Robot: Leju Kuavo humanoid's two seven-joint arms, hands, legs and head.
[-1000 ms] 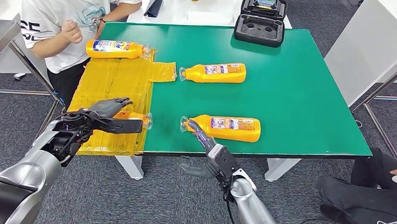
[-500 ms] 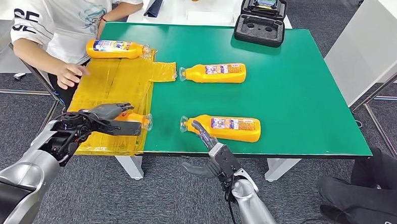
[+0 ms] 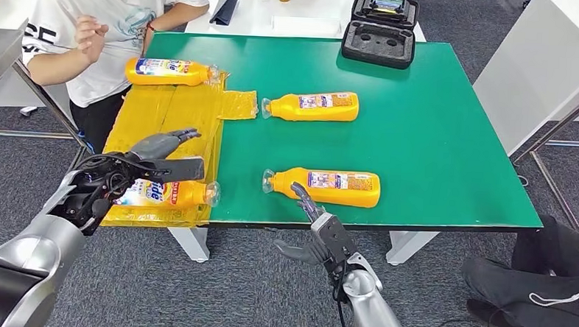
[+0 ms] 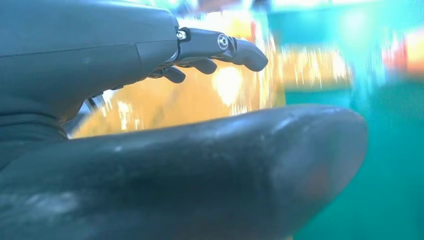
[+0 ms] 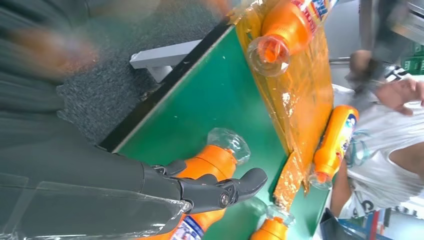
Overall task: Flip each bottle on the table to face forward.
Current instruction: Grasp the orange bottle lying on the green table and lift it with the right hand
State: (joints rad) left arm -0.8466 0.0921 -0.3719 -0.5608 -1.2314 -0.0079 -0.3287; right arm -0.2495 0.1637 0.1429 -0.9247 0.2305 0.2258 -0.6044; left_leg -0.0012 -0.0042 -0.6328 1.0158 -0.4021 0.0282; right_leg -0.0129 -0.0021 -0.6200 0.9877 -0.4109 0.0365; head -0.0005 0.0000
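Note:
Four orange bottles lie on their sides on the green table (image 3: 435, 133). The front left bottle (image 3: 169, 193) rests on the yellow sheet (image 3: 163, 121) with its blue label up and its cap to the right. My left hand (image 3: 156, 162) hovers just above it, fingers apart and empty. The front right bottle (image 3: 331, 187) lies by the table's front edge, and my right hand (image 3: 319, 235) hovers just in front of that edge, fingers spread, just clear of its neck (image 5: 216, 156). A third bottle (image 3: 313, 105) lies mid-table; a fourth (image 3: 169, 72) is on the sheet's far end.
A person (image 3: 108, 19) stands at the table's far left corner with one hand raised. An open black case (image 3: 378, 31) sits at the far edge. Another person (image 3: 546, 293) sits low at the right. A white table (image 3: 549, 64) stands to the right.
My left hand has risen higher above the front left bottle; the bottle now lies nearer the front edge with its label showing. My right hand dropped slightly. The person raised an arm.

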